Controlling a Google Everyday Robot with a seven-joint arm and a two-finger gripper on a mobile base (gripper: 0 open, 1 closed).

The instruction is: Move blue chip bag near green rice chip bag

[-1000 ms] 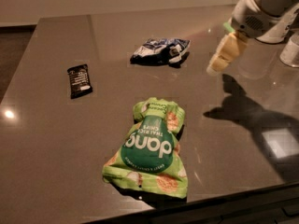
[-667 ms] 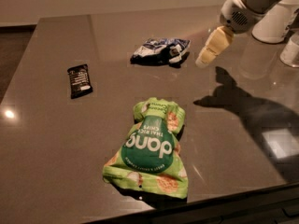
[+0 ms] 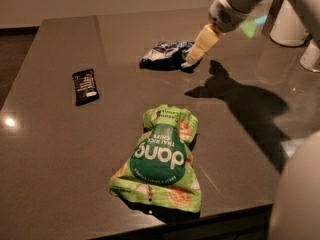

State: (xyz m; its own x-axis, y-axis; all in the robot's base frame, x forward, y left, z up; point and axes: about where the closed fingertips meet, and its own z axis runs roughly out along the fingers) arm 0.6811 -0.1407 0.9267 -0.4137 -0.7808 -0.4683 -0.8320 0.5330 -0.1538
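Dark, glossy counter (image 3: 55,149) fills the view, with a pale wall behind it. Our hand (image 3: 191,60) hangs over the far side, slanting down from the upper right, its tip at the right-hand edge of the blue chip bag (image 3: 162,55). It does not touch the foil yet, and the hand is open.

The blue bag lies crumpled and low, just left of the hand. We judge that this is why the hand comes in steeply at the bag's edge, where the wrinkled foil offers something to pinch.

The green rice chip bag (image 3: 160,159) lies flat, logo up, well apart from the hand, toward the camera and a little to its left. Only open counter separates the two bags, so a straight carry toward the camera looks workable. A black bar wrapper (image 3: 85,86) lies far to the hand's left, off that line.

We take this to be the reach before the grasp, and the move itself is not yet begun. The light foil may skid if nudged rather than gripped.
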